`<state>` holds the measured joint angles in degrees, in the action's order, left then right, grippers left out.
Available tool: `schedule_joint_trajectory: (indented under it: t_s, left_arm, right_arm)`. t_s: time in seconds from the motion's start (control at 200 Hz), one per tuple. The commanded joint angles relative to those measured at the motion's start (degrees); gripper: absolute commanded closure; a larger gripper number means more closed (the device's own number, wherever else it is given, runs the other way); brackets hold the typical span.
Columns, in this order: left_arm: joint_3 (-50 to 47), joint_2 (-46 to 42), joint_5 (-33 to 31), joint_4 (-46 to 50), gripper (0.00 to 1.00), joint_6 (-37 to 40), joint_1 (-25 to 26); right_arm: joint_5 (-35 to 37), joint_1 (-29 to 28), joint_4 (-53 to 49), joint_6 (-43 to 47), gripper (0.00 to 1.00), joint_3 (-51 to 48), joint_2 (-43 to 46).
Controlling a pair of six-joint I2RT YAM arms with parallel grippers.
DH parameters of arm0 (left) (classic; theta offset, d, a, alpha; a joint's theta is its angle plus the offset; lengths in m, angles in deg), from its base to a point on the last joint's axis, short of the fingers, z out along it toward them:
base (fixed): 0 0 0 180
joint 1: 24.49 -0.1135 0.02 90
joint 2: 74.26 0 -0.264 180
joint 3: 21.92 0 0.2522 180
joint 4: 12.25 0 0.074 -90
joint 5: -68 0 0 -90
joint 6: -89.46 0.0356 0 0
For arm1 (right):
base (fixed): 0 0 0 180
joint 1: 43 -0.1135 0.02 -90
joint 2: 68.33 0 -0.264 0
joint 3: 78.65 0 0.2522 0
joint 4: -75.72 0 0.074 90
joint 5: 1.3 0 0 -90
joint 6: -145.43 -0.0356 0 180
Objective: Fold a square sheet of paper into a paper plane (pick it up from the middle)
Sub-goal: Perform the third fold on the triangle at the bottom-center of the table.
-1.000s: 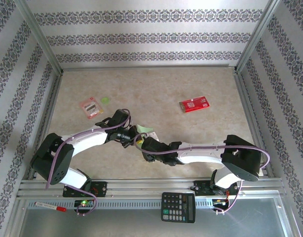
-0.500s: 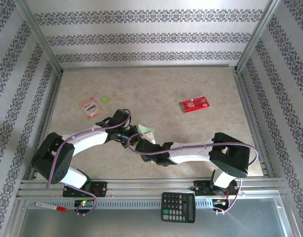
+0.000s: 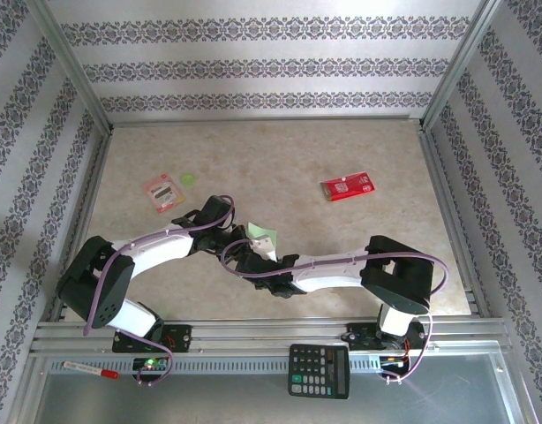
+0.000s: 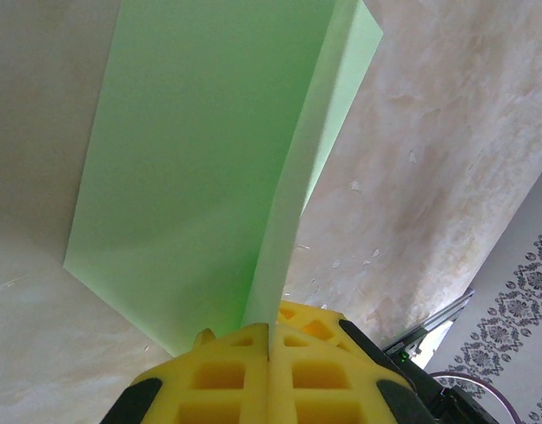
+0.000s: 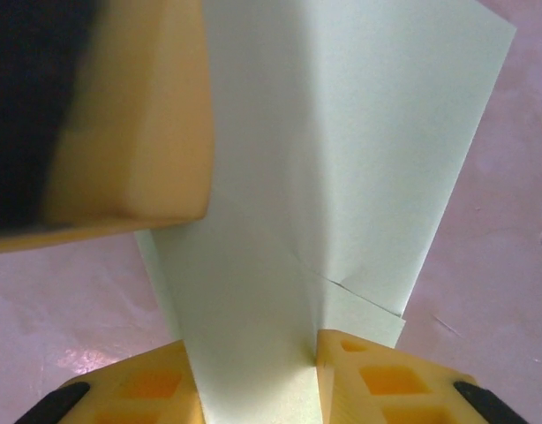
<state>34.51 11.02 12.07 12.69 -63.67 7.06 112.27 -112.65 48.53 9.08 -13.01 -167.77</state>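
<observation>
Top external view: the two arms reach inward and meet just left of the bench's middle, where the light-green sheet of paper sits lifted between them, partly folded. The left pincer comes at it from the left and the right pincer from the right. A red packet lies well apart to the right. A pink-and-white packet and a small green disc lie at the far left.

Left wrist view: the left pincer is clenched on the sheet of paper, its yellow fingers pressed together over a raised crease.

Right wrist view: the right pincer is released, its jaws standing apart on either side of a standing fold of the sheet of paper. Another yellow pad hangs close at the upper left.
</observation>
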Motion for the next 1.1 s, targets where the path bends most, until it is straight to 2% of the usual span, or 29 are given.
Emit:
schedule_joint_trajectory:
  t_s: [0.0,0.35,0.739,0.934,1.094]
  left_arm:
    - [-0.1,0.7,0.7,0.9,1.0,-1.0,0.6]
    - [-0.4,0.9,1.0,0.5,1.0,-0.7,0.5]
    - [-0.4,0.6,1.3,0.6,1.0,-0.5,0.5]
    - [-0.4,0.6,1.4,0.8,1.0,-0.4,0.6]
    - [-0.4,0.7,1.6,0.8,1.0,-0.2,0.5]
  right_arm:
    - [3.0,-0.8,-2.5,-1.0,0.7,1.7,-1.0]
    - [3.5,-0.9,-3.6,-0.9,0.79,2.9,-1.7]
    - [4.0,-0.8,-3.7,-1.8,0.8,1.7,-1.5]
    - [3.9,-0.9,-3.6,-1.9,0.76,1.0,-1.2]
    - [3.7,-0.9,-3.3,-2.5,0.76,0.4,-1.2]
